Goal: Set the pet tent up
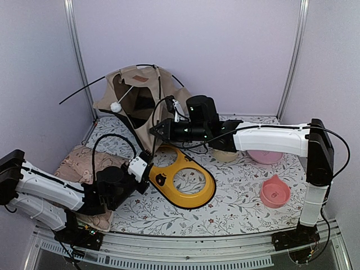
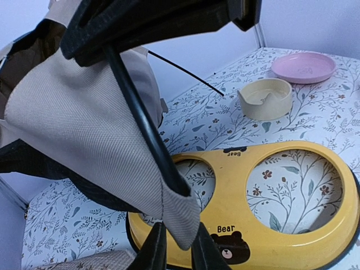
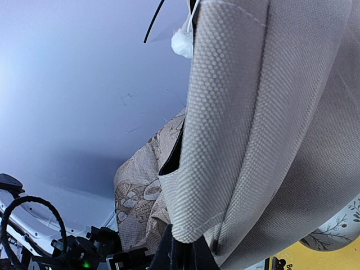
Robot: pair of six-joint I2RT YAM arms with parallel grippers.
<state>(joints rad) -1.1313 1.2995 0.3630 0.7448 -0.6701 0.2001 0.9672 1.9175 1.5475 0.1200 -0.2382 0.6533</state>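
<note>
The tent [image 1: 135,93] sits at the far left of the table [image 1: 236,209], slumped against the back wall, its opening facing near and a white pompom [image 1: 116,106] hanging over the front. Both tools grip it. The right gripper [image 1: 153,130] reaches in from the right and is clenched on a folded hem of tan cloth. The left gripper [image 2: 179,243] comes up from the near left with a corner of the cloth and the end of a thin black pole [image 2: 140,121] between its fingers, and it looks pinched on them. The frame does not look fully sprung, so the tent appears only partly set up. The main risk is in that corner. The pole is bent and loaded, and if the pinch holds only cloth, the pole end could slip out and whip free, dropping the side. If the two arms pull apart too hard, the hem could slide out of the right fingers or the seam could be strained. The yellow tray [image 1: 209,190] lies just beside and below the held corner, so a low sweep could snag or shove it. A loose pole end [image 1: 76,97] sticks out at the far left and could catch the wall.
</note>
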